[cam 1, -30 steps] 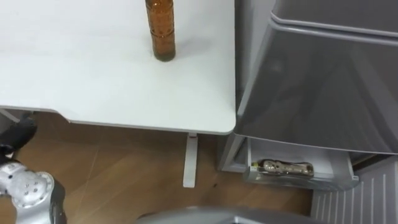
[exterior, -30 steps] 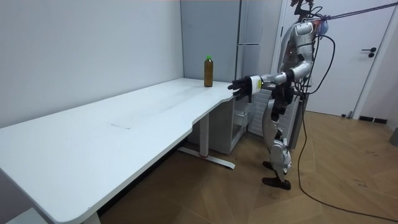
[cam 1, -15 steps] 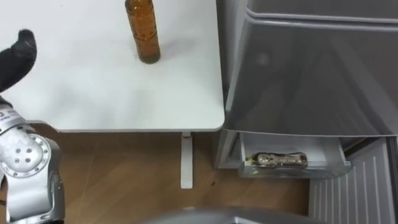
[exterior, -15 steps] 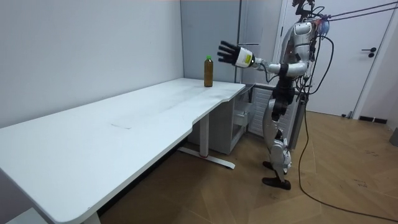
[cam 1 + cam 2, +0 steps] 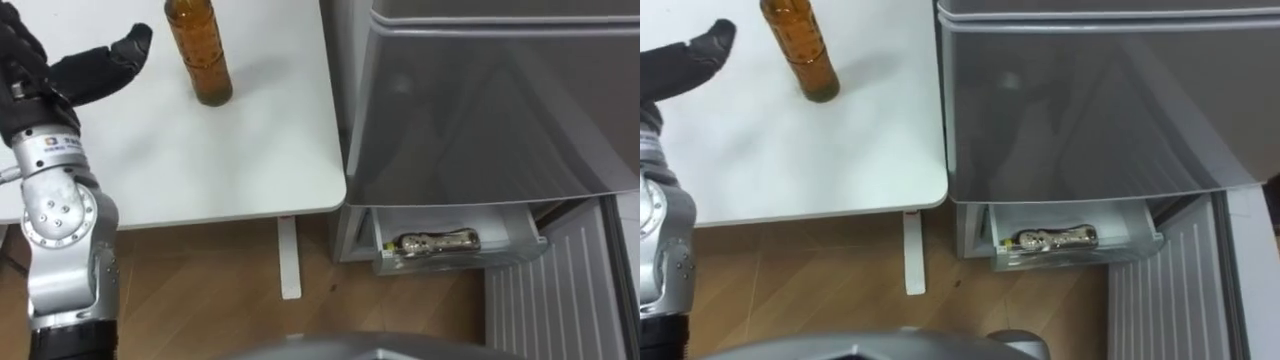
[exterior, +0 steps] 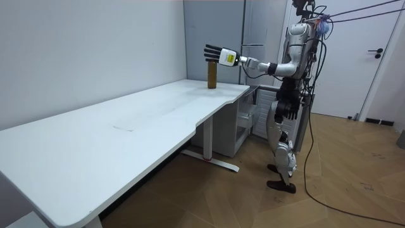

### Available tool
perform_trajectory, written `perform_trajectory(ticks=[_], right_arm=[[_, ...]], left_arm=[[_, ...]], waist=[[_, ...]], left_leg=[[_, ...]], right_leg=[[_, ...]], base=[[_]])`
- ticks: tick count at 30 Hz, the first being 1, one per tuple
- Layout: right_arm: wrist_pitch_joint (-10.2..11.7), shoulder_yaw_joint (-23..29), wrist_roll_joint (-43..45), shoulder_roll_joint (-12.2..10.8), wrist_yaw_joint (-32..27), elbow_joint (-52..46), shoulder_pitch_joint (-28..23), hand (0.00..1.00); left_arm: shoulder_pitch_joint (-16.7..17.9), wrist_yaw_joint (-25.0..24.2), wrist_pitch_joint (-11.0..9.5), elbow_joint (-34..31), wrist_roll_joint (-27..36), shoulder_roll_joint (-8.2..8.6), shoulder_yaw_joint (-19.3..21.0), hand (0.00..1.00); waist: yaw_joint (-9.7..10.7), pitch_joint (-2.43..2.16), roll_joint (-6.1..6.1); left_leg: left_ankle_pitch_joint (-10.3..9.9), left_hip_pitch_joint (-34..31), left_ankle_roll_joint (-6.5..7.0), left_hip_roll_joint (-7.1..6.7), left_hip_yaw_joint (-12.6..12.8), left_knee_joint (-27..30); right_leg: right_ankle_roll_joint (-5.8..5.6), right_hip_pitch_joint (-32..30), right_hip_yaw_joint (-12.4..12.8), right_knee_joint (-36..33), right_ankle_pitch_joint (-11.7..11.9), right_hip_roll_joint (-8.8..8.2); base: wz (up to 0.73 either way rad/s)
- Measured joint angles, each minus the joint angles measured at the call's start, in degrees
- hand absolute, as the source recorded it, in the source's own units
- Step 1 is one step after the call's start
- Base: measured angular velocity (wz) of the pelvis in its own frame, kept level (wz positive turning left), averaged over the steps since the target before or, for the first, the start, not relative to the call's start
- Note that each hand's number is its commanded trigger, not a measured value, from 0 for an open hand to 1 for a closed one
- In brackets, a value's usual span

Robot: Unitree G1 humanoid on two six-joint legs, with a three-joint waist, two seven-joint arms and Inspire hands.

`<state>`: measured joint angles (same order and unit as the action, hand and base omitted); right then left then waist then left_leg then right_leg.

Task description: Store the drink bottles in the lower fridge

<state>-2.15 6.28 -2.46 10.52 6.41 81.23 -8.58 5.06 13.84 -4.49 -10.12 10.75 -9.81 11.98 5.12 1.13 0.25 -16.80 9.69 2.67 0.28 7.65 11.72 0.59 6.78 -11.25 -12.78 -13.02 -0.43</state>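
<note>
– Bottle [image 5: 197,50] in left eye view?
– Amber, upright on the white table [image 5: 250,150], near the edge beside the fridge [image 5: 480,100]. Left hand [image 5: 60,80] is just left of it, fingers spread apart, clear gap, holding nothing
– Fridge side?
– Low drawer [image 5: 455,260] stands open under the grey door, second bottle [image 5: 435,241] lying on its side in it
– Room view?
– Robot stands upright at the table's end, in front of the fridge, left arm stretched out level over the tabletop. Hand overlaps the bottle's top from that angle, so contact can't be judged there
– Right eye view?
– Dark fingertip stops short of the upright bottle, table showing between them. Second bottle lies flat in the open drawer
</note>
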Motion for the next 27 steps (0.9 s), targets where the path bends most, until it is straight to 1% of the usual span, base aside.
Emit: perform_trajectory(ticks=[1, 2, 4, 6, 7, 8, 9, 12, 15, 16, 17, 20, 25, 27], right_arm=[[-0.22, 0.00, 0.21, 0.01, -0.02, -0.01, 0.06, 0.00], [-0.49, -0.01, 0.64, 0.01, -0.05, -0.01, 0.16, 0.00], [-0.79, -0.01, 0.93, -0.01, -0.06, -0.08, 0.17, 0.00], [-1.67, 0.01, 1.13, -0.05, -0.08, -0.53, 0.55, 0.00], [-1.98, 0.03, 1.13, -0.04, -0.10, -0.83, 0.55, 0.00], [-2.58, 0.07, 1.13, -0.04, -0.08, -1.35, 0.55, 0.00], [-2.89, 0.09, 1.23, -0.04, -0.05, -1.52, 0.65, 0.00], [-2.97, 0.73, 1.83, -0.04, -0.03, -2.66, 0.54, 0.00], [-3.29, 0.76, 2.20, -0.14, -0.01, -3.31, 0.62, 0.00], [-3.69, 0.77, 2.22, -0.12, 0.00, -3.35, 0.63, 0.00], [-3.94, 0.77, 2.26, -0.13, 0.00, -3.47, 0.73, 0.00], [-4.21, 1.20, 2.27, -0.18, -0.11, -3.64, 0.61, 0.00], [-4.30, 1.87, 2.27, -0.21, -0.31, -3.64, 0.47, 0.00], [-4.91, 1.85, 2.27, -0.23, -0.29, -3.73, 0.26, 0.00]], left_arm=[[-0.21, -0.57, 0.36, 0.15, 0.01, 0.00, -0.15, 0.00], [-0.69, -1.25, 0.70, 0.56, 0.17, 0.00, -0.37, 0.00], [-1.59, -2.13, 0.95, 1.63, 1.26, 0.00, -0.45, 0.00], [-3.03, -2.46, 1.70, 3.53, 4.00, -0.02, -0.44, 0.00], [-3.43, -2.57, 1.69, 4.48, 4.96, -0.01, -0.45, 0.00], [-4.70, -3.23, 1.80, 7.49, 6.40, -0.01, -0.44, 0.00], [-5.68, -3.48, 2.52, 10.48, 7.30, -0.01, -0.52, 0.00], [-6.10, -3.71, 4.46, 14.01, 9.11, -0.01, -0.81, 0.00], [-6.11, -4.53, 5.29, 15.18, 10.00, -0.01, -0.81, 0.00], [-6.34, -4.92, 5.61, 15.76, 10.18, -0.03, -0.81, 0.00], [-6.83, -5.05, 5.99, 16.37, 10.66, -0.19, -0.78, 0.00], [-7.59, -5.68, 6.61, 17.69, 11.11, -0.54, -0.77, 0.00], [-8.27, -6.58, 7.27, 20.44, 11.18, -0.54, -0.79, 0.00], [-8.29, -6.81, 8.34, 21.27, 11.21, -0.54, -0.79, 0.00]], waist=[[0.13, 0.03, -0.03], [0.72, 0.03, -0.06], [0.96, 0.00, 0.03], [1.05, -0.09, 0.22], [1.10, -0.11, 0.25], [1.04, -0.12, 0.31], [1.20, -0.13, 0.32], [1.64, -0.15, 0.29], [1.62, -0.23, 0.19], [1.68, -0.47, 0.10], [1.35, -0.52, 0.10], [1.39, -0.71, 0.11], [1.54, -0.76, 0.07], [1.65, -0.78, -0.01]], left_leg=[[0.00, -0.02, 0.00, 0.01, 0.12, 0.00], [0.01, -0.17, -0.01, 0.04, 0.24, 0.01], [0.01, -0.25, -0.01, 0.10, 0.58, 0.00], [0.01, -0.42, -0.01, 0.25, 1.39, 0.05], [0.01, -0.41, -0.01, 0.25, 1.44, 0.11], [0.03, -0.36, -0.02, 0.25, 1.53, 0.11], [0.05, -0.16, -0.03, 0.25, 1.62, 0.11], [0.05, -0.06, -0.03, 0.36, 2.33, 0.11], [0.05, -0.13, -0.04, 0.45, 2.59, 0.11], [0.06, -0.14, -0.05, 0.50, 2.96, 0.11], [0.07, -0.13, -0.07, 0.53, 3.20, 0.11], [0.08, -0.03, -0.10, 0.52, 3.19, 0.14], [0.18, 0.12, -0.15, 0.53, 3.35, 0.15], [0.22, 0.06, -0.15, 0.53, 3.36, 0.19]], right_leg=[[0.00, -0.12, 0.10, -0.08, 0.00, 0.00], [0.00, -0.34, 0.15, -0.22, 0.00, 0.01], [0.03, -0.94, 0.41, -0.34, 0.02, 0.04], [0.07, -1.81, 0.95, -0.98, 0.04, 0.09], [0.14, -1.82, 0.97, -0.99, 0.08, 0.08], [0.17, -1.80, 0.99, -1.06, 0.10, 0.07], [0.19, -1.83, 1.13, -1.11, 0.11, 0.10], [0.31, -2.07, 1.84, -1.20, 0.22, 0.29], [0.39, -2.25, 1.90, -1.36, 0.30, 0.31], [0.40, -2.60, 2.36, -1.60, 0.31, 0.39], [0.43, -2.84, 2.80, -1.87, 0.33, 0.49], [0.49, -2.80, 3.02, -1.95, 0.36, 0.54], [0.57, -2.81, 3.26, -2.02, 0.50, 0.57], [0.59, -2.92, 3.25, -2.05, 0.55, 0.57]], base=[[-0.05], [-0.05], [-0.09], [-0.16], [-0.10], [-0.05], [-0.05], [-0.10], [-0.08], [-0.13], [-0.13], [-0.03], [-0.01], [0.00]])
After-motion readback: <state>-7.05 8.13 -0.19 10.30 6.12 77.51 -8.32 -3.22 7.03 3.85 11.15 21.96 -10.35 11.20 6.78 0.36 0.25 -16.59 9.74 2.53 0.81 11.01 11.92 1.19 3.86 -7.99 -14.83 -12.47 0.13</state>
